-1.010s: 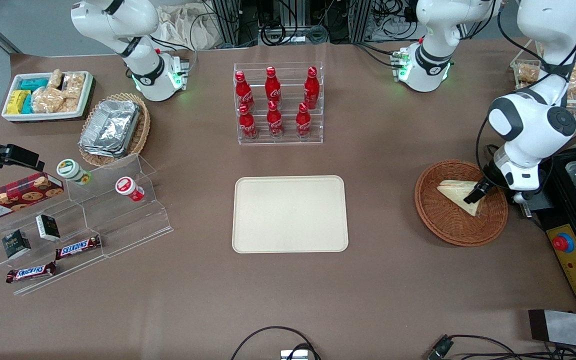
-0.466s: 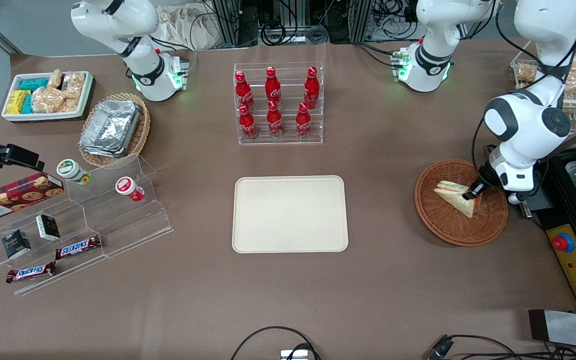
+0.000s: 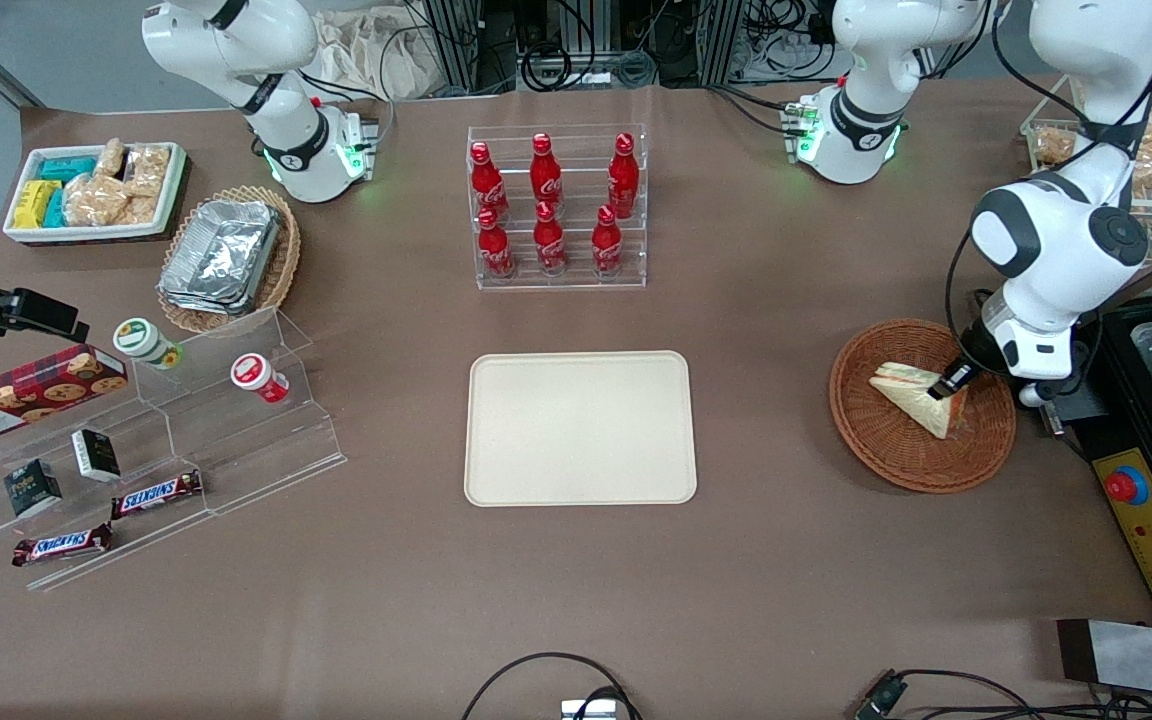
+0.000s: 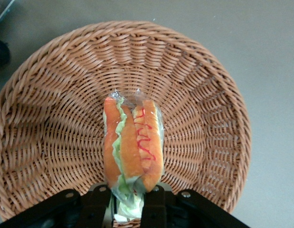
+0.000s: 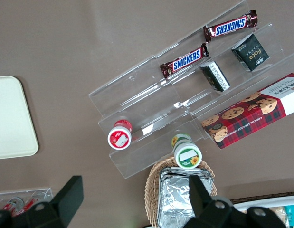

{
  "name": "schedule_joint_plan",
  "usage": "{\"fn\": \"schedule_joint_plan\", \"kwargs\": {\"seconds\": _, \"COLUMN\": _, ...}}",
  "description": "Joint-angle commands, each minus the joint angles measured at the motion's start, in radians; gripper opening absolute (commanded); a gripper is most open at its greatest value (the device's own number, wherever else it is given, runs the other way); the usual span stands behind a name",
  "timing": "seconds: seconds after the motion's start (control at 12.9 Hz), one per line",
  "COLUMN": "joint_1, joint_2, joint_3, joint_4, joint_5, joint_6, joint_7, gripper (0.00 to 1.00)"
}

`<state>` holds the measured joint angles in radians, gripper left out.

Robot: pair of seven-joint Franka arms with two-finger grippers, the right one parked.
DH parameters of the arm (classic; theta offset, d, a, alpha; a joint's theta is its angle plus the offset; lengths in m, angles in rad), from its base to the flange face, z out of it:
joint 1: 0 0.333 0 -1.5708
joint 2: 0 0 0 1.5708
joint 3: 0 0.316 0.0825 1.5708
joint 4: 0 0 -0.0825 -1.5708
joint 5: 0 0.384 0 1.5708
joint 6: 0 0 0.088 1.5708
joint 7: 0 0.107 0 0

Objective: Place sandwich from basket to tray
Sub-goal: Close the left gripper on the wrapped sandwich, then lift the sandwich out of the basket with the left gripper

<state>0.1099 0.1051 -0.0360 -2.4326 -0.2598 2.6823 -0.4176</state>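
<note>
The wrapped sandwich (image 3: 918, 397) rests tilted on the floor of the round reddish-brown wicker basket (image 3: 876, 440), toward the working arm's end of the table. My left gripper (image 3: 948, 386) is shut on the sandwich at the wedge's wide end. In the left wrist view the sandwich (image 4: 132, 147) shows its orange and green filling edge-on over the basket (image 4: 203, 95), with the gripper (image 4: 128, 209) pinching its wrap and bread between two black fingers (image 4: 155, 205). The cream tray (image 3: 579, 428) lies flat and bare at the table's middle, well apart from the basket.
A clear rack of red bottles (image 3: 556, 205) stands farther from the front camera than the tray. A black and yellow control box (image 3: 1151, 520) sits right beside the basket at the table edge. Stepped acrylic shelves with snacks (image 3: 146, 440) occupy the parked arm's end.
The gripper closed on the sandwich's wide end; the wedge now tips up on its edge inside the basket, and the arm's elbow shifted a little.
</note>
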Motion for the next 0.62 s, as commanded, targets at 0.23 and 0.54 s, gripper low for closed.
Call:
{"fn": "schedule_joint_plan", "kwargs": {"seconds": 0.23, "joint_1": -0.001, "joint_2": -0.192, "joint_3": -0.053, "joint_4": 0.001, "joint_5": 0.094, "joint_6": -0.215, "joint_7": 0.008, "gripper": 0.09}}
{"fn": "schedule_joint_plan", "kwargs": {"seconds": 0.54, "joint_1": -0.001, "joint_2": -0.252, "joint_3": -0.136, "joint_4": 0.098, "joint_5": 0.175, "joint_6": -0.436, "joint_7": 0.002, "gripper": 0.1}}
